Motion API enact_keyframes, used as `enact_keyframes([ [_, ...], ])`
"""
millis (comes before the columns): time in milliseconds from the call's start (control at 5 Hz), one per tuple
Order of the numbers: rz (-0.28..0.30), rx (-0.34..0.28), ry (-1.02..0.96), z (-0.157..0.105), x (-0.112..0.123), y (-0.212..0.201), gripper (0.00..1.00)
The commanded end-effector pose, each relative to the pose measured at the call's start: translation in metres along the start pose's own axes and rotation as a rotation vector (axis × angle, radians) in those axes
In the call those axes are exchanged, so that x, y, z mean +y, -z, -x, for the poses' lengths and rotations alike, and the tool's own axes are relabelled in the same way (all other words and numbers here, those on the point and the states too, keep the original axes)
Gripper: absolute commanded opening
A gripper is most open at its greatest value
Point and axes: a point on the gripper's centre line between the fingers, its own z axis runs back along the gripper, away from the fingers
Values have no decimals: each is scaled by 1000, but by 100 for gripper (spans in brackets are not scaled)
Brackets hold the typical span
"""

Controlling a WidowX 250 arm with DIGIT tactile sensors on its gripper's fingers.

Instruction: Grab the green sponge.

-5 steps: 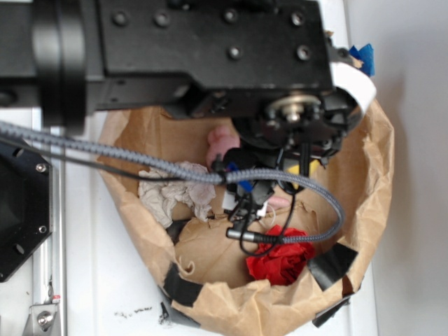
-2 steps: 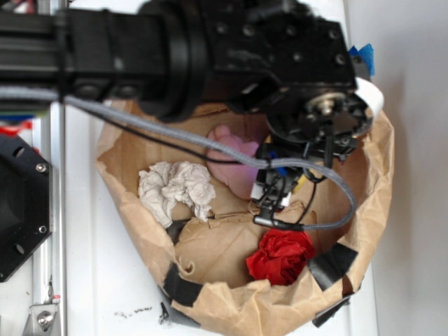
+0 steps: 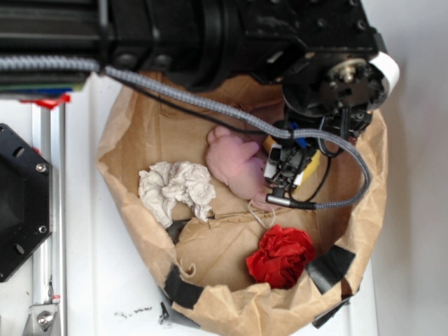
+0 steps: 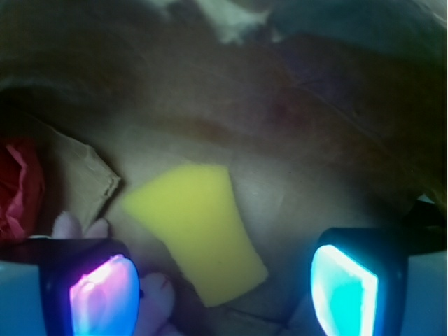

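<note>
The step in hand is the approach. The end effector [image 4: 224,294] hangs released above the green sponge [image 4: 194,229], its glowing pads spread wide with nothing between them. The sponge, yellow in colour, lies flat on the floor of the paper bag [image 3: 133,140], just beside the pink plush [image 3: 236,166], whose paws poke in by the left pad [image 4: 103,294]. Next it likely needs to descend, centre over the sponge clear of the plush, then close.
</note>
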Motion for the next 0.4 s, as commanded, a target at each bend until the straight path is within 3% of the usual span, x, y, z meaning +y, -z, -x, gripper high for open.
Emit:
enact_keyframes([
  [0, -39, -73, -13, -8, 21, -16, 100],
  [200, -31, -62, 6, -8, 19, -5, 100],
])
